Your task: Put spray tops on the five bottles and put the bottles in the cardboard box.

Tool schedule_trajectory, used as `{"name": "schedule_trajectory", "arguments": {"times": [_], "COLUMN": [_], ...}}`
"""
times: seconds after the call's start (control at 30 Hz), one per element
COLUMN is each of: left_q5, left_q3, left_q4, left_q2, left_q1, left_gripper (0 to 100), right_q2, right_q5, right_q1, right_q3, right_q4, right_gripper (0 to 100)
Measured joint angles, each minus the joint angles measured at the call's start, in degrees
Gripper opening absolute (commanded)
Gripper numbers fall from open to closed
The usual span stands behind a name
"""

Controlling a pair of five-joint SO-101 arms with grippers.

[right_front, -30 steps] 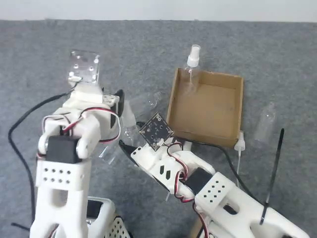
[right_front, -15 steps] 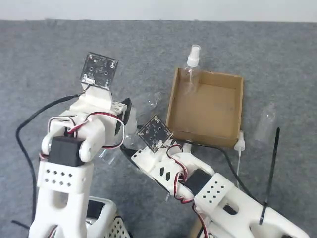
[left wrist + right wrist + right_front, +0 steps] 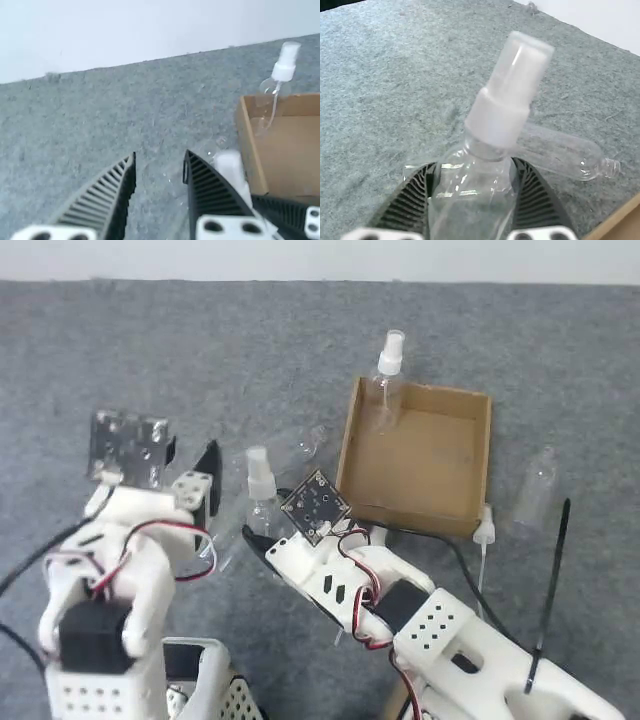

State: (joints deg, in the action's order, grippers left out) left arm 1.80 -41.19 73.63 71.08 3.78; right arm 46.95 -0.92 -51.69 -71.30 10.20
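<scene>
Here, a clear bottle [image 3: 470, 200] fitted with a white spray top [image 3: 507, 90] is gripped upright between the fingers of the right gripper [image 3: 472, 167]. The left gripper [image 3: 159, 157] is held spread and empty just beside it. Just beyond, an uncapped bottle [image 3: 565, 155] is seen lying on the grey carpet [image 3: 150, 350] near the cardboard box [image 3: 470, 405], at whose far corner a second capped bottle [image 3: 387, 380] is stood upright.
</scene>
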Motion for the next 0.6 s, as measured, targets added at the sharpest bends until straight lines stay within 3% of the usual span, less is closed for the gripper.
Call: {"name": "schedule_trajectory", "arguments": {"times": [0.37,0.6], "left_q5": [-1.2,-1.2], "left_q3": [-21.5,-25.6], "left_q4": [-11.1,-12.0], "left_q2": [7.7,12.4], "left_q1": [0.0,-4.2], "left_gripper": [15,15], "right_q2": [0.0,0.0], "right_q5": [0.0,0.0], "right_q1": [1.5,9.8], "right_q3": [0.1,7.9], "right_q4": [0.5,7.5], "right_gripper": [0.6,0.6]}}
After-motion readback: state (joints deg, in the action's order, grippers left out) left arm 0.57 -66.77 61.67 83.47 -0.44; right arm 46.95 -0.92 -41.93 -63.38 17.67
